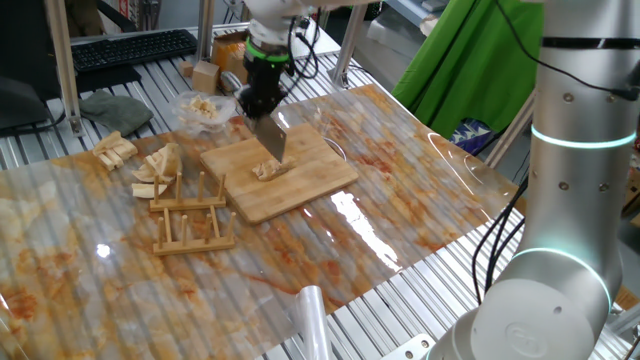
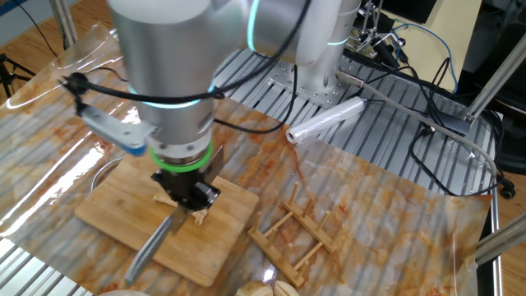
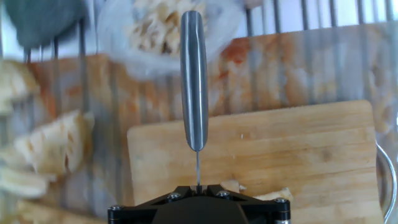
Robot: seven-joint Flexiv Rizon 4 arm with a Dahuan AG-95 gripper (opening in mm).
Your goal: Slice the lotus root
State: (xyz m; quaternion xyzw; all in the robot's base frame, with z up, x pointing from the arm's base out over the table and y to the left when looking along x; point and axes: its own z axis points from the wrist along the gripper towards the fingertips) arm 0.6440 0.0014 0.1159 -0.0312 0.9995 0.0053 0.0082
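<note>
The lotus root point(image 1: 268, 170) is a small cluster of cream-coloured cut bits in the middle of the wooden board point(image 1: 310, 180). My gripper point(image 1: 262, 98) hangs just above it, shut on a knife point(image 1: 272, 140) whose blade points down onto the bits. In the other fixed view the gripper point(image 2: 193, 197) stands over the board point(image 2: 107, 214) with the knife's metal handle point(image 2: 152, 247) sticking out to the lower left. In the hand view the handle point(image 3: 194, 81) runs away from the gripper point(image 3: 198, 185), and lotus root bits point(image 3: 273, 194) lie beside the blade's thin edge.
A wooden rack point(image 1: 190, 215) stands left of the board. Larger tan wedge pieces point(image 1: 160, 165) lie beyond it. A clear plastic container point(image 1: 203, 108) with pale bits sits behind the board. A plastic roll point(image 1: 312, 320) lies at the table's front edge, near the arm's base point(image 1: 570, 200).
</note>
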